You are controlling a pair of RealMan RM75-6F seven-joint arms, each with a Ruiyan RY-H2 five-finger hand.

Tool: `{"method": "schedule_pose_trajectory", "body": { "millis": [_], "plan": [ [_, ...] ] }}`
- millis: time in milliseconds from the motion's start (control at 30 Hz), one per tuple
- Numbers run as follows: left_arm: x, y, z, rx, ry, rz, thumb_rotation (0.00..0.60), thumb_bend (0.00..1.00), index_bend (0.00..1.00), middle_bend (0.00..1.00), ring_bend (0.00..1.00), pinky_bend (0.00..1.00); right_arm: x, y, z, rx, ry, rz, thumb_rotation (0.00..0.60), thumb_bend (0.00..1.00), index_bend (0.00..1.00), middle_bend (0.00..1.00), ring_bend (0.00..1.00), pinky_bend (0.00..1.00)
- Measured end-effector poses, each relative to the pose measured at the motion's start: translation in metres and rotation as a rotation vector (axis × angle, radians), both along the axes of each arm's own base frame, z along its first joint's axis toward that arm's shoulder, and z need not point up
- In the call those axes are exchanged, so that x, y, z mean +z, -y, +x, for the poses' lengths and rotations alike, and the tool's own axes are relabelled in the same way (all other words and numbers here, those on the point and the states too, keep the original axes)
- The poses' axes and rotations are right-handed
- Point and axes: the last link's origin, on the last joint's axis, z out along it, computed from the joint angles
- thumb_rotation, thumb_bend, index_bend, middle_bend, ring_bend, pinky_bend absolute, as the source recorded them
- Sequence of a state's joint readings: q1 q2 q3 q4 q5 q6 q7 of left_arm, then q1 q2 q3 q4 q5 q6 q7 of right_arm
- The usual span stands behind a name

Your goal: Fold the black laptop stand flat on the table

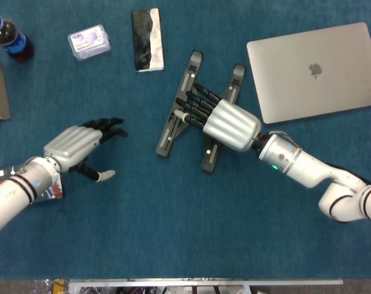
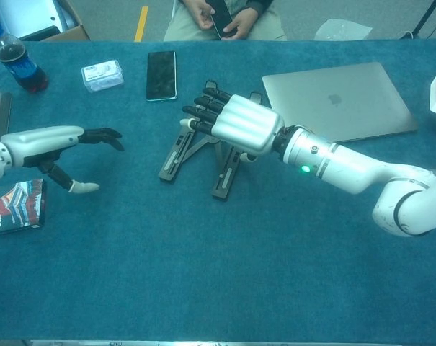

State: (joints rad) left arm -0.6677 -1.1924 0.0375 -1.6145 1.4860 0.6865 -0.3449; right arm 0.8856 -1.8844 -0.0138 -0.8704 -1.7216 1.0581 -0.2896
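The black laptop stand (image 1: 175,120) lies in the middle of the blue table, its two rails (image 2: 170,156) splayed and angled toward the lower left. My right hand (image 1: 225,122) lies over its crossbars, dark fingers (image 1: 197,101) reaching between the rails and the thumb by the left rail; it rests on the stand. The chest view shows this right hand (image 2: 237,124) hiding the stand's middle. My left hand (image 1: 81,144) hovers to the left of the stand, apart from it, fingers spread and holding nothing; it appears as the left hand (image 2: 59,143) in the chest view.
A closed silver laptop (image 1: 317,70) lies just right of the stand. A phone (image 1: 148,39), a clear plastic box (image 1: 89,41) and a cola bottle (image 1: 10,38) sit along the back. A printed packet (image 2: 12,205) lies under my left forearm. A person (image 2: 221,16) sits behind the table.
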Motion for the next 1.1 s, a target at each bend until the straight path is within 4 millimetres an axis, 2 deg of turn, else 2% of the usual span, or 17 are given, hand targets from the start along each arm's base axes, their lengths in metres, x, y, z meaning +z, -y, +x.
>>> {"method": "schedule_pose_trajectory", "body": {
  "millis": [200,733,1100],
  "plan": [
    [-0.016,-0.01,0.009,-0.017,-0.022,-0.01,0.503,0.28,0.11,0.0,0.0,0.07,0.006,0.004,-0.003,-0.007,0.004,-0.014,0.6,0.0,0.0,0.01,0.0,0.04],
    [-0.051,-0.035,0.036,-0.084,-0.084,-0.016,0.504,0.28,0.11,0.0,0.0,0.05,0.026,0.012,-0.026,-0.062,-0.006,-0.037,0.6,0.0,0.0,0.0,0.0,0.04],
    [-0.067,-0.035,0.054,-0.097,-0.066,-0.037,0.503,0.28,0.12,0.0,0.0,0.04,0.025,0.014,-0.03,-0.074,-0.019,-0.037,0.6,0.0,0.0,0.0,0.0,0.04]
  ]
}}
